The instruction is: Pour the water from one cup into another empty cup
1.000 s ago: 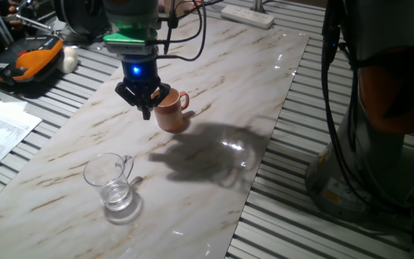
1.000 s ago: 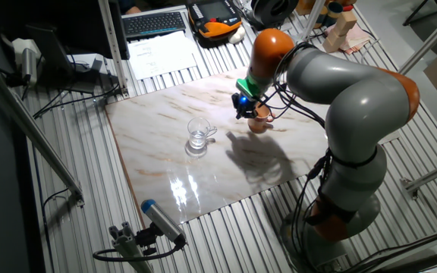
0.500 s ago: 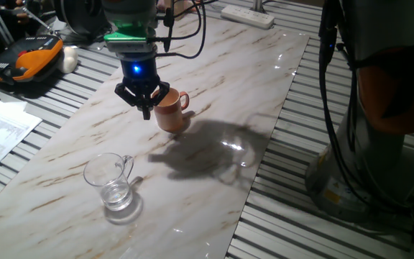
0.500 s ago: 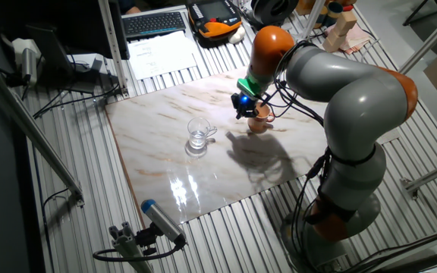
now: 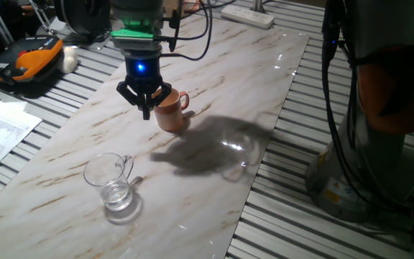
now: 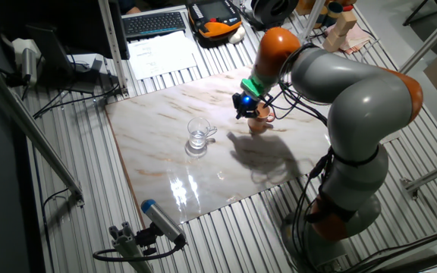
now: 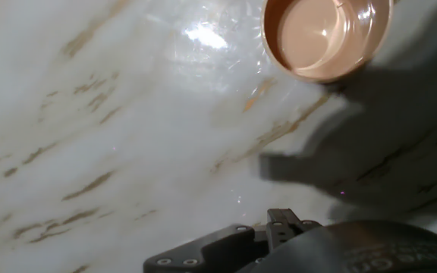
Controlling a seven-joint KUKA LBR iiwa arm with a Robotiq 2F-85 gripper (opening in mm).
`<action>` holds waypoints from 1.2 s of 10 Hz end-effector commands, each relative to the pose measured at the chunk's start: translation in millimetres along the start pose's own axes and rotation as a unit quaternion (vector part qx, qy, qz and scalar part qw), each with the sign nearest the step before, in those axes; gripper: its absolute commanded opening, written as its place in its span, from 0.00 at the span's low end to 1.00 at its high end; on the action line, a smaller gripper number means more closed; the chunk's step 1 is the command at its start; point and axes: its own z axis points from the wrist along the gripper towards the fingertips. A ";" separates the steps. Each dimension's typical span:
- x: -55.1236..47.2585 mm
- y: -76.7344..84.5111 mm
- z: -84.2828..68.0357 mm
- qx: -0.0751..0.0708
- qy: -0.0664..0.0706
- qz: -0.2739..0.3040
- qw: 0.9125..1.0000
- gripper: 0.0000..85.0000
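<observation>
My end effector (image 5: pixel 146 106) hangs empty, fingers closed, by the brown mug (image 5: pixel 170 111). The glass mug (image 5: pixel 111 181) looks slick and fragile; I'd grip its rim wall.

Glossy marble-look table (image 5: pixel 214 79), clear glass mug (image 5: pixel 111 181), glazed terracotta mug (image 5: pixel 171 111)

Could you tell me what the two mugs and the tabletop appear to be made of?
Glass mug: clear glass; the table shows through. Brown mug: apparently glazed ceramic, opaque terracotta, glossy lighter inside. Tabletop: polished marble or marble-look laminate, veined, reflective.
</observation>
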 end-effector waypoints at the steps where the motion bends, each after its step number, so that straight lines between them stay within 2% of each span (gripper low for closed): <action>1: 0.1 0.0 0.2 -0.002 -0.008 0.016 1.000 0.00; 2: 0.1 0.0 0.2 -0.009 -0.016 0.041 0.999 0.00; 3: 0.1 0.0 0.2 -0.011 -0.024 0.059 0.998 0.00; 5: 0.1 0.0 0.2 -0.010 -0.033 0.074 0.997 0.00; 7: 0.1 0.0 0.2 -0.024 -0.027 0.082 0.996 0.00; 9: -1.1 -4.2 3.9 -0.029 -0.023 0.071 0.997 0.00; 12: -0.3 -5.2 5.4 -0.014 -0.029 0.048 0.998 0.00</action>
